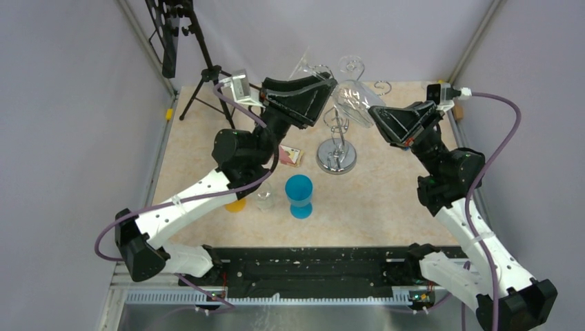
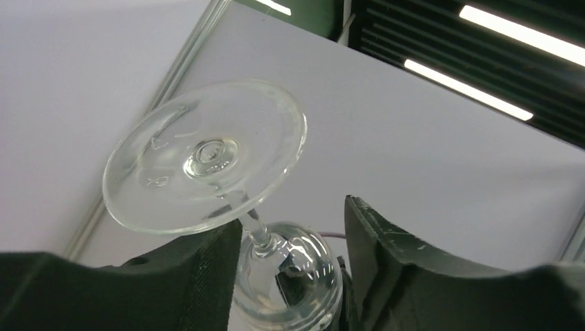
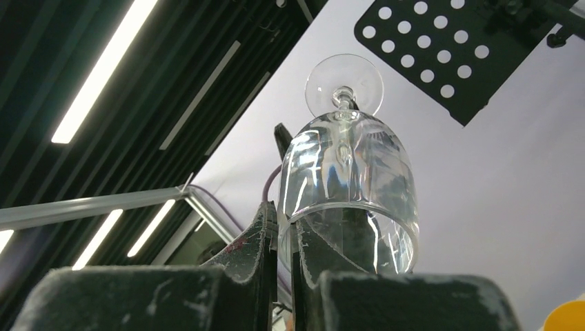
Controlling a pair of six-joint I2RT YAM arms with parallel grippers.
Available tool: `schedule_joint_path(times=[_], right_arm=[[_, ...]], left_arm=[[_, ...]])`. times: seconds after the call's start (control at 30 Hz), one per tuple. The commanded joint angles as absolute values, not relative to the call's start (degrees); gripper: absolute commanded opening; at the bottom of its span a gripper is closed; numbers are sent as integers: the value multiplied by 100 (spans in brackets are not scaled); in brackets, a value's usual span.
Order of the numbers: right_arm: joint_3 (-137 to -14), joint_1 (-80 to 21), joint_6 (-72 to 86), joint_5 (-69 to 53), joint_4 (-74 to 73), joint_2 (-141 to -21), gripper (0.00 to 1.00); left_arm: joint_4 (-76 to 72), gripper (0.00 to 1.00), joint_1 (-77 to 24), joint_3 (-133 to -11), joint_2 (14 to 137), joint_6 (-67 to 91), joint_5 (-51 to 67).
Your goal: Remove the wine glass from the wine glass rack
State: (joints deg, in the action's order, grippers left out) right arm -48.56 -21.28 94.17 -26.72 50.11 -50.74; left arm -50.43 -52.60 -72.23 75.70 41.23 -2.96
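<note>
Wine glass [image 1: 353,102] is up in the air over the chrome wine glass rack [image 1: 336,157], tilted, with its foot toward the back wall. The right end effector [image 3: 284,256] is pinched tight on the bowl's wall at the rim. The left end effector [image 2: 293,265] is spread wide, with the stem running between its fingers [image 2: 200,276], not squeezed. The rack stands on the tabletop [image 1: 393,200] near a blue cup [image 1: 299,195].
</note>
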Motion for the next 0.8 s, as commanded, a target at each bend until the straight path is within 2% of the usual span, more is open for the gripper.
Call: schedule_joint_path(times=[0.0, 0.07, 0.17, 0.43, 0.77], right_arm=[[-5137, -2172, 9097, -2420, 5081, -4854, 0], [-5142, -2171, 9038, -2389, 5014, -4824, 0], [-5154, -2171, 8933, -2365, 4904, -4770, 0], [-5436, -2171, 8266, -2492, 3814, -4548, 0], [-6788, -2173, 5946, -2722, 403, -4378, 0]], left_arm=[[-5043, 65, -5265, -7144, 7209, 3837, 237], [-4936, 76, -5265, -7100, 7129, 3747, 314], [-4715, 85, -5256, -7023, 6978, 3569, 396], [-3420, 88, -5268, -6692, 6389, 2984, 988], [-1475, 88, -5261, -6312, 5430, 1698, 517]])
